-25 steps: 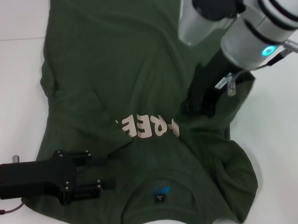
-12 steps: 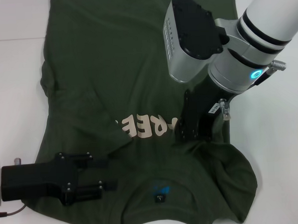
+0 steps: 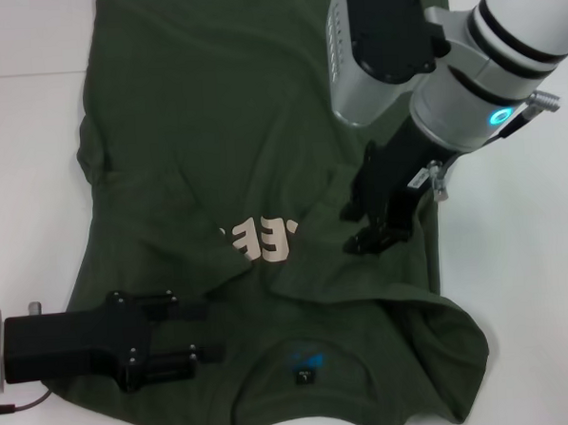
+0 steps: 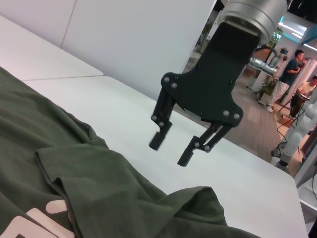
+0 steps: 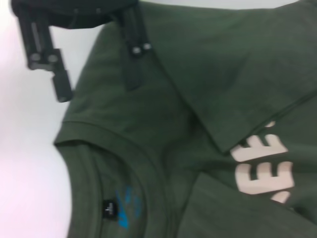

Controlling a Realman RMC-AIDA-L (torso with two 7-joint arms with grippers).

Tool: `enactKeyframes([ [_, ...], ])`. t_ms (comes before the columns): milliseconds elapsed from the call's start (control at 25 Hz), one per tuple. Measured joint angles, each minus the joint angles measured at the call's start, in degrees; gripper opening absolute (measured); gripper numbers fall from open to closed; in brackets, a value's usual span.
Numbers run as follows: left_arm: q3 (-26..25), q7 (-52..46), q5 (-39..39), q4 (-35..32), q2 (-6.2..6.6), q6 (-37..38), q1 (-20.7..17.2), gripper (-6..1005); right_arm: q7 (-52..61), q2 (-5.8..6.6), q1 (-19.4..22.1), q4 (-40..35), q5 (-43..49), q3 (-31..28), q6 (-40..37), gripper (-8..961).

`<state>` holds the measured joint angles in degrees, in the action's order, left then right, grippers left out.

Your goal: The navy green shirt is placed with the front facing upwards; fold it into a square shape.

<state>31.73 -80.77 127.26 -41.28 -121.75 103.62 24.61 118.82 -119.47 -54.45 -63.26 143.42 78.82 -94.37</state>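
Observation:
The navy green shirt [image 3: 212, 102] lies face up on the white table [image 3: 23, 140], collar toward me, with its pale lettering [image 3: 261, 237] partly covered by a fold from its right side. The neck label [image 3: 304, 374] shows inside the collar. My right gripper [image 3: 366, 227] hangs slightly open and empty just above that folded right side; it also shows in the left wrist view [image 4: 171, 151]. My left gripper [image 3: 202, 329] is open, low over the shirt's left shoulder beside the collar, holding nothing. The right wrist view shows its fingers [image 5: 131, 64] and the shirt [image 5: 223, 59].
The shirt's left side is also folded inward, with a crease [image 3: 182, 180]. Its right sleeve [image 3: 458, 356] lies bunched at the near right. White table shows on both sides [image 3: 536, 285]. A room with people is far behind the table [image 4: 297, 69].
My right gripper carried the shirt's right side inward over the lettering and let it go, now slightly open. The fold now hides more letters. The left gripper stayed almost still.

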Motion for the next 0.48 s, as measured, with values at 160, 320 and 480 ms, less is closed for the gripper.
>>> enactKeyframes([
  [160,0.0,0.0,-0.1,0.0,-0.03,0.0,0.0,645,0.0,-0.03,1.6,-3.7,0.1,-1.2,-1.0,264],
  [320,-0.6,0.0,-0.1,0.4,-0.07,0.0,-0.1,645,0.0,-0.24,4.8,-8.2,-1.1,-3.4,-3.4,526],
  [480,-2.8,0.2,-0.2,0.4,-0.04,0.1,-0.5,645,-0.5,-0.12,9.9,-11.5,-5.7,-7.0,-6.4,721],
])
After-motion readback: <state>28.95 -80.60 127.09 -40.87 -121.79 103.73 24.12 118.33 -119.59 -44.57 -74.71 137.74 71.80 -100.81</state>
